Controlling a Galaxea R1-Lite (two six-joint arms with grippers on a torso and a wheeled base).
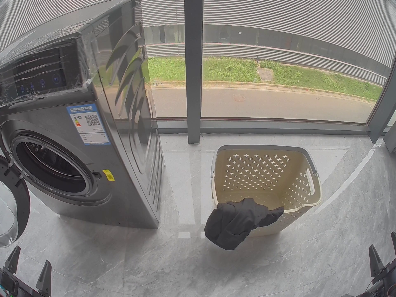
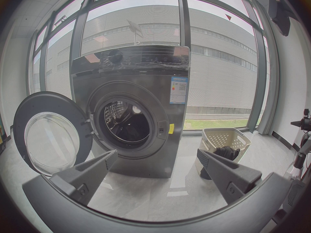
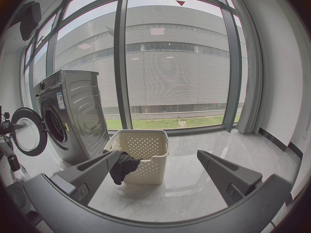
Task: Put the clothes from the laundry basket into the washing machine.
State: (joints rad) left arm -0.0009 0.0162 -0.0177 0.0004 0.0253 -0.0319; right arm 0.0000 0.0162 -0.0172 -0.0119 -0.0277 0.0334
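A cream laundry basket (image 1: 307, 174) (image 2: 241, 139) (image 3: 158, 165) stands on the floor right of the grey washing machine (image 1: 123, 116) (image 2: 168, 120) (image 3: 84, 114). A black garment (image 1: 237, 221) (image 2: 226, 152) (image 3: 123, 167) hangs over the basket's near rim, partly outside it. The machine's round door (image 1: 12, 203) (image 2: 51, 131) (image 3: 27, 136) is swung open and the drum (image 1: 51, 166) (image 2: 126, 125) looks dark inside. My left gripper (image 1: 29, 267) (image 2: 157, 156) is open at the bottom left, in front of the machine. At the bottom right, my right gripper (image 1: 384, 250) (image 3: 157, 157) is open, short of the basket.
Tall windows with a dark pillar (image 1: 193, 58) rise behind the machine and basket. Grey tiled floor (image 1: 247, 265) spreads between me and both. A white wall with a dark skirting (image 3: 278, 139) runs along the right side.
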